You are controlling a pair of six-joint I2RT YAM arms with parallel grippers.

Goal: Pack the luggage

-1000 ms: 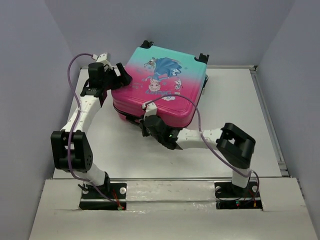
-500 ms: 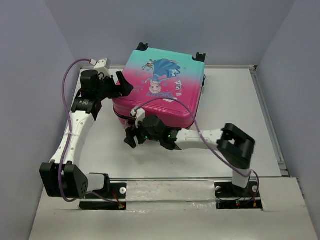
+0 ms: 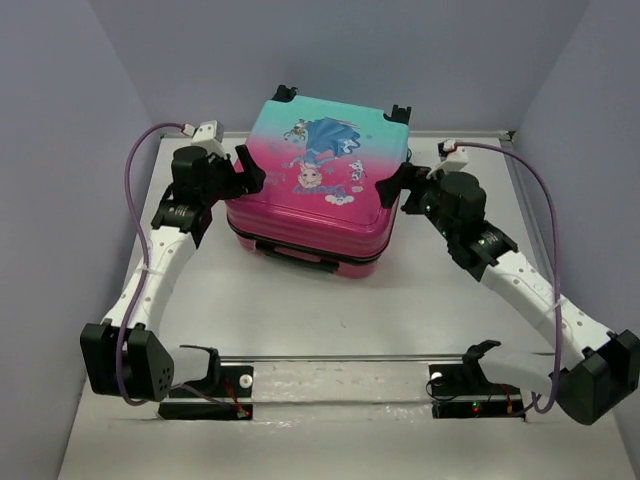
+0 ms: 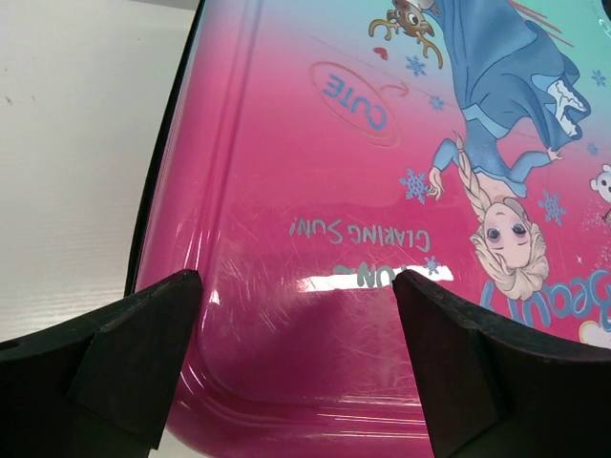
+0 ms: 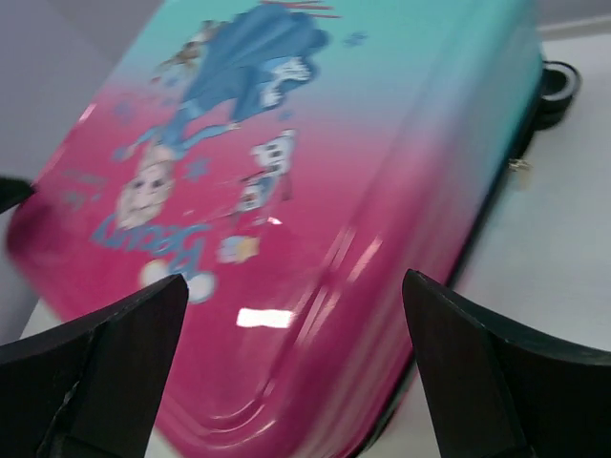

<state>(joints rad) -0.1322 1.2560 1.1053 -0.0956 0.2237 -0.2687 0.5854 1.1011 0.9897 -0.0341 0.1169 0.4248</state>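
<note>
The luggage [image 3: 320, 190] lies shut and flat on the white table, pink at the near end and teal at the far end, with the cartoon princess facing up. My left gripper [image 3: 247, 166] is open at its left edge, and in the left wrist view the gripper [image 4: 296, 286] has its black fingers spread over the pink shell [image 4: 315, 191] with nothing gripped. My right gripper [image 3: 396, 186] is open at the luggage's right edge. In the right wrist view, which is blurred, the gripper [image 5: 294, 281] hovers above the shell [image 5: 315, 143] with nothing held.
Black wheels [image 3: 402, 113] stick out at the luggage's far end, one also in the right wrist view [image 5: 557, 86]. A black handle [image 3: 300, 250] runs along its near side. The table [image 3: 470, 310] has a raised rim on the right and grey walls close around it.
The right arm has swung from the luggage's near side round to its right edge, and its gripper has opened. The left gripper has shifted slightly at the left edge.
</note>
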